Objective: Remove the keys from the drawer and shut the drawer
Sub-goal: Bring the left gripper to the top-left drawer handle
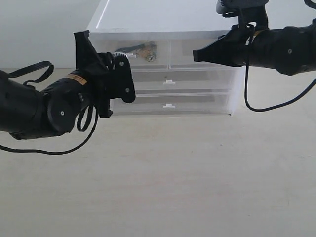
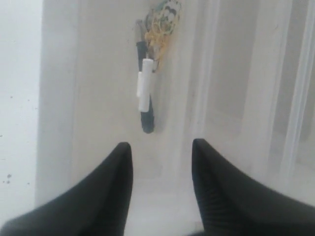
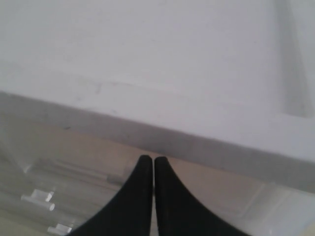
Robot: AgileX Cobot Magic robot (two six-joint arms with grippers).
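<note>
On my screen the keys (image 1: pixel 147 51) lie inside the drawer (image 1: pixel 160 60), the left one of the small top pair in the white cabinet (image 1: pixel 148 19), which stands on the pale table (image 1: pixel 173 173). I see them only through the cloudy plastic front. From the exterior view this front looks level with the right-hand small drawer (image 1: pixel 182 47) beside it, so the drawer seems shut, though I cannot be fully sure. The left gripper (image 1: pixel 126 76) hangs just before the left part of the drawer, turned on its side, and its two fingers stand well apart with nothing between them. In the left wrist view the left gripper (image 2: pixel 161 147) faces the small white tab handle (image 2: pixel 144 91), which is near but not touched, and behind the handle the keys (image 2: pixel 161 23) show as gold rings with a dark cord. The right gripper (image 1: pixel 196 55) is held before the right-hand small drawer, near the top edge of the cabinet. In the right wrist view its fingers (image 3: pixel 140 196) are pressed together and hold nothing.
</note>
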